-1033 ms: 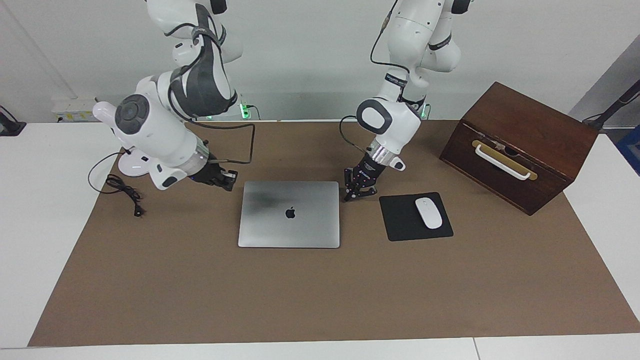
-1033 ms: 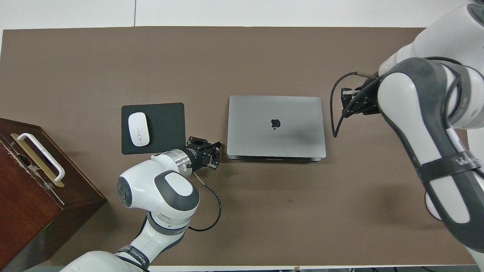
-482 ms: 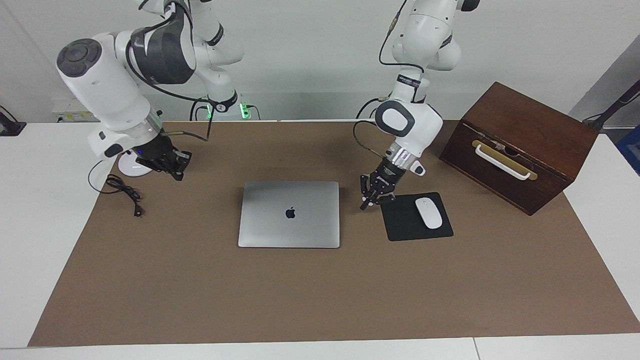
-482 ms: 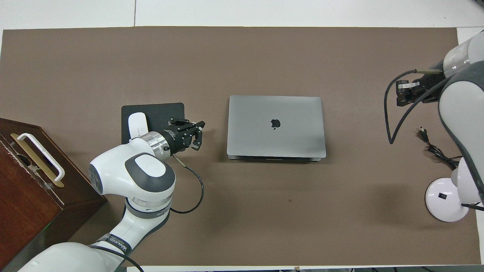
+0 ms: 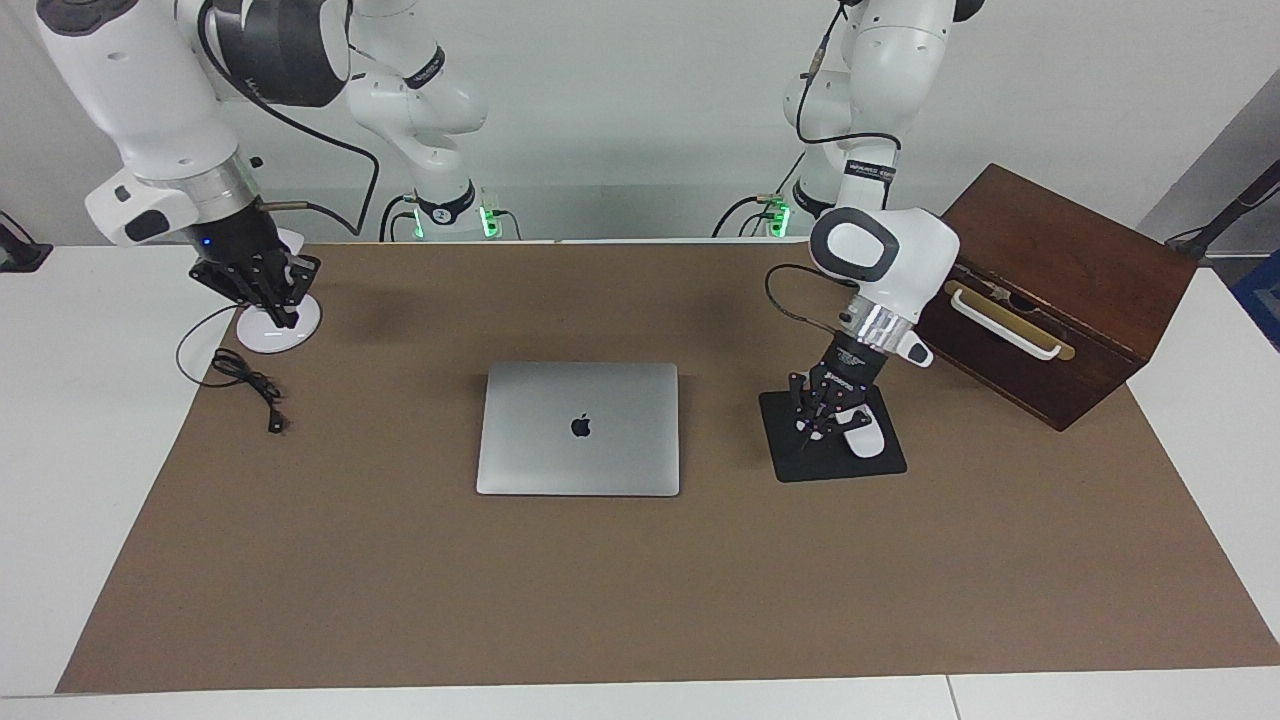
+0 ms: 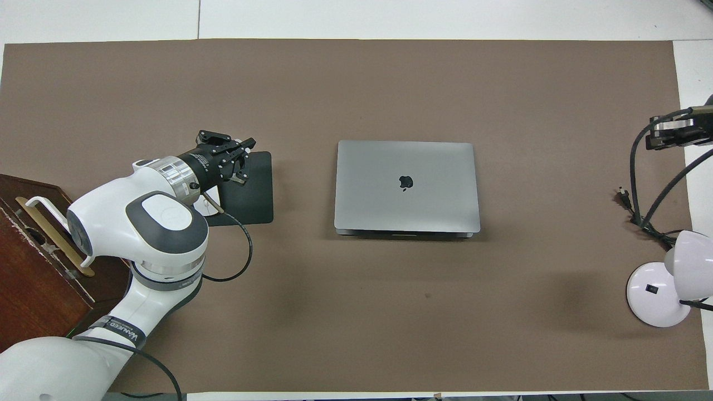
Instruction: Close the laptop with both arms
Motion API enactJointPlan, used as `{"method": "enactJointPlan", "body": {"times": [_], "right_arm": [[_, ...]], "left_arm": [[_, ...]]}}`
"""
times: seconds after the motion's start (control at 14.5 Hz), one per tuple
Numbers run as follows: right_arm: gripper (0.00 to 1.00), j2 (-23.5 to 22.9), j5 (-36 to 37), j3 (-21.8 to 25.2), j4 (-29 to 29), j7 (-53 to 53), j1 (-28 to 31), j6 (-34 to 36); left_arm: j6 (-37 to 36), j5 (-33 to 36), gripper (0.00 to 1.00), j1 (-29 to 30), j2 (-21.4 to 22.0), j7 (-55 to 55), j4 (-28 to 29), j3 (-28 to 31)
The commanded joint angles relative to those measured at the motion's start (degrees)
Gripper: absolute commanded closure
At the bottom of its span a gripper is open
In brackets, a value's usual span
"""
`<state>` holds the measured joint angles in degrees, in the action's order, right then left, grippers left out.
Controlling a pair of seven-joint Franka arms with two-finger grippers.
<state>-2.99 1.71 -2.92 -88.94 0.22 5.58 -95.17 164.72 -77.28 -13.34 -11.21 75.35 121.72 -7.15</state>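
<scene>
The silver-grey laptop (image 5: 578,428) (image 6: 406,186) lies shut and flat in the middle of the brown mat, its logo facing up. Neither gripper touches it. My left gripper (image 5: 806,432) (image 6: 243,161) hangs low over the black mouse pad (image 5: 850,466) (image 6: 255,192), beside the laptop toward the left arm's end. It is shut, its fingertips together, and holds nothing. My right gripper (image 5: 268,298) (image 6: 675,132) is raised at the right arm's end of the table, well away from the laptop.
A white mouse (image 5: 864,442) lies on the pad, partly hidden by the left gripper. A dark wooden box (image 5: 1050,290) (image 6: 28,267) with a white handle stands at the left arm's end. A white lamp base (image 5: 282,328) (image 6: 654,292) and a black cable (image 5: 245,385) (image 6: 640,217) lie at the right arm's end.
Both grippers have drawn away from the laptop's sides. The left one moved over the mouse pad; the right one rose and swung out toward its end of the table.
</scene>
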Motion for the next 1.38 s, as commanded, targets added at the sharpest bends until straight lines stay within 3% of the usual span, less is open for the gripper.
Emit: {"method": "enactJointPlan", "body": {"times": [0.0,0.14,0.21,0.41,0.76,1.03,1.31], "right_arm": [[0.42,2.5,0.8,-2.2,0.2,-1.1,2.9,2.4],[0.1,3.9,0.1,-2.2,0.1,-0.6,3.6,4.0],[0.0,4.5,0.0,-1.7,0.1,-0.6,3.6,4.4],[0.0,5.8,0.0,-1.5,0.2,-1.2,3.6,5.0],[0.0,6.1,0.0,0.3,0.2,-1.1,3.6,5.5],[0.0,6.4,0.0,-0.2,0.1,-1.2,3.6,6.4],[0.0,7.2,0.0,-0.1,-0.3,-1.1,3.6,6.8]], "left_arm": [[-1.8,5.9,1.0,3.6,-1.8,-2.9,-3.2,-0.3],[-2.2,10.7,1.0,6.2,-2.4,-3.6,-5.1,-0.3],[-2.1,13.8,1.0,7.1,-3.4,-3.6,-6.5,-0.3],[-6.3,27.8,1.0,11.6,-5.5,-3.5,-13.0,-0.4],[-25.5,47.5,1.0,18.3,-7.9,-7.0,-23.8,-0.5],[-35.9,52.1,1.0,19.2,-5.8,-20.2,-24.1,0.0],[-50.8,62.8,1.0,19.1,-0.7,-27.8,-23.4,0.0]]}}
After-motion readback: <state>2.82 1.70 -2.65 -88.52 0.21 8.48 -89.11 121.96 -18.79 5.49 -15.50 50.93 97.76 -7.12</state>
